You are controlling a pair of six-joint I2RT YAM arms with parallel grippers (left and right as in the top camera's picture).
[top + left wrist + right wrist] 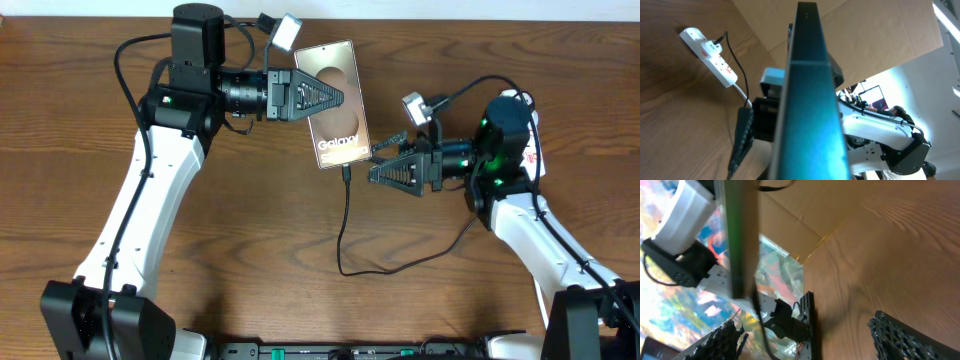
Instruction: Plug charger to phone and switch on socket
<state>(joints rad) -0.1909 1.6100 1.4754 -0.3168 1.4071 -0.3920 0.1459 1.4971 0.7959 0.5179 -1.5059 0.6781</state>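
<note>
Over worktop | left pincer clamped phone at its 9 o'clock edge | right pincer stood apart, off phone's 5 o'clock corner

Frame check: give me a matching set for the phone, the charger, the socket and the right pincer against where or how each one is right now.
Column one:
1. phone
2. charger
3. socket
4. right pincer

Column two:
A. open, gripping nothing
B. lying on the wooden table, a white plug in it
C. clamped in the left pincer
D. tip at the phone's lower edge, cable trailing across the table

Pairs: 1-C, 2-D, 3-B, 4-A.
</note>
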